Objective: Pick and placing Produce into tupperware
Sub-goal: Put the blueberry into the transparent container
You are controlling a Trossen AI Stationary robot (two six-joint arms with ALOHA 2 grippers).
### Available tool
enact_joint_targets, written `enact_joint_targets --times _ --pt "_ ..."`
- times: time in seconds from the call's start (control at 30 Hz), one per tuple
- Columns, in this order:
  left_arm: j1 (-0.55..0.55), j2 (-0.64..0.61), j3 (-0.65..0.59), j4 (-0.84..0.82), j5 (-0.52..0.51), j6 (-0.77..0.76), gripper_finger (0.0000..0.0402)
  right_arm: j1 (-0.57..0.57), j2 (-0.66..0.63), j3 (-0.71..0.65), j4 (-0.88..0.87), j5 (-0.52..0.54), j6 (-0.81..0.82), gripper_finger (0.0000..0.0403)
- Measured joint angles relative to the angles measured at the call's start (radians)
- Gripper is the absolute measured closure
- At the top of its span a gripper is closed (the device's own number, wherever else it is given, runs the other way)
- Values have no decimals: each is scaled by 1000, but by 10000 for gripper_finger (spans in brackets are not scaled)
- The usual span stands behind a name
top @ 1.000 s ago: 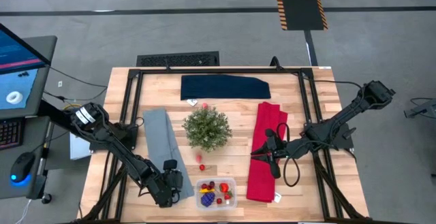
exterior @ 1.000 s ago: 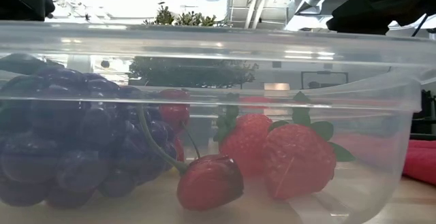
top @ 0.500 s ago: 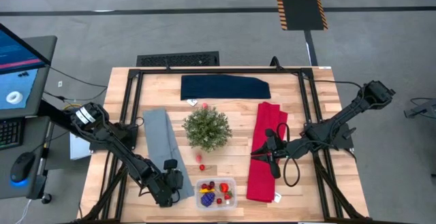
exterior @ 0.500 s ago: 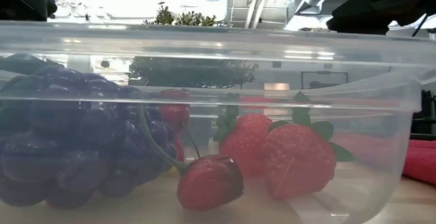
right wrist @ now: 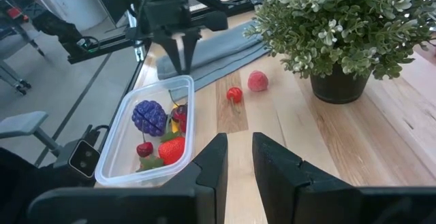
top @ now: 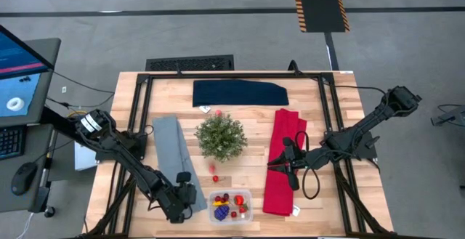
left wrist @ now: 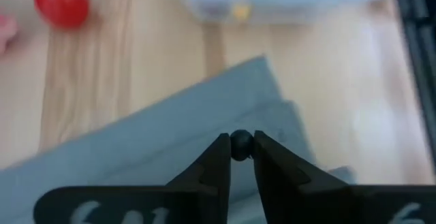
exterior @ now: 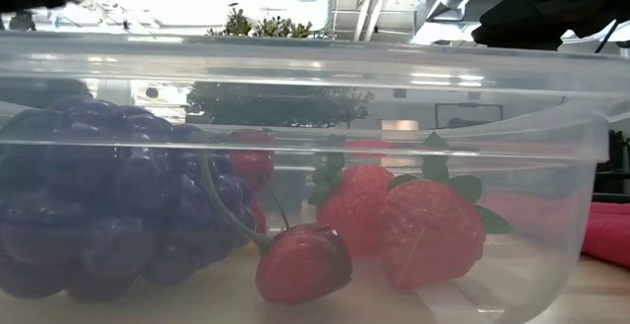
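The clear tupperware sits at the table's near edge. It holds a purple grape cluster, strawberries, a cherry and a yellow piece. A red berry and a pink berry lie on the wood between the tupperware and the potted plant. My left gripper is over the near end of the grey cloth, just left of the tupperware, shut on a small dark berry. My right gripper waits over the red cloth, open by a narrow gap. My left gripper pinches the small dark berry between its two fingertips. It comes from above, pointing down over the grey cloth. The berry sits at the very ends of the fingers. Whether it is clear of the cloth I cannot tell.
A bushy green potted plant stands mid-table. A dark blue cloth lies at the far side and the red cloth on the right. Bare wood shows between the plant, the tupperware and the red cloth. A monitor stands off the table's left.
My left gripper has risen a little over the grey cloth's near end. Nothing else has moved.
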Motion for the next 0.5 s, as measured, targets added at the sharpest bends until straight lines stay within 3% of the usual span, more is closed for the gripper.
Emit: enact_joint_targets --times 0.5 --pt "9 0 173 -29 -8 191 355 0 0 0 0 0 0 310"
